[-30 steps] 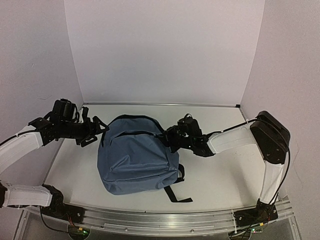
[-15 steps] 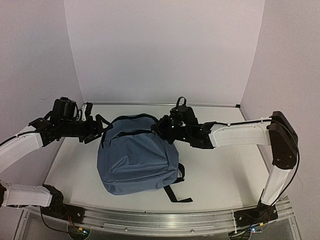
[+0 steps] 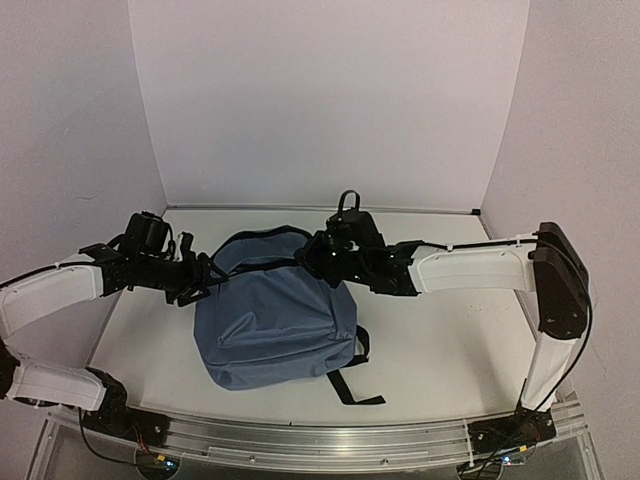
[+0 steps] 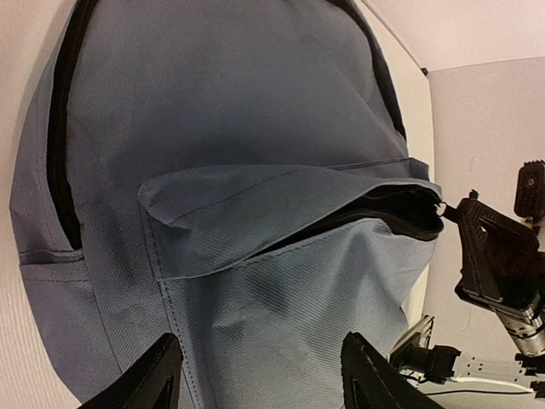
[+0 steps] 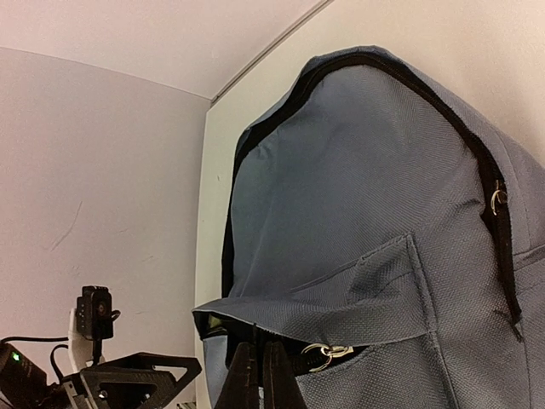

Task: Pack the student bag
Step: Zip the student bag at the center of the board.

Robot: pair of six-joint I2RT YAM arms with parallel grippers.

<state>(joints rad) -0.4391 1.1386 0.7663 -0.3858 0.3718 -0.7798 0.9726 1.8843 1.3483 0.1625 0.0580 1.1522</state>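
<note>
Count: two grippers, one student bag (image 3: 275,330). My left gripper (image 3: 203,280) stands parted at the left flank of this slate-blue, black-trimmed bag, which lies mid-table (image 3: 440,340). My right gripper (image 5: 259,375) is clenched, apparently pinching the gaping front pocket's zip.

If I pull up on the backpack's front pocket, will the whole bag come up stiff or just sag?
It will probably sag: the student bag lies slumped and creased, and the flap of its front pocket gapes and folds, so the fabric looks soft. It may be light, as no hard bulges show through the cloth. The woven surface should drag rather than slide when pushed.
</note>
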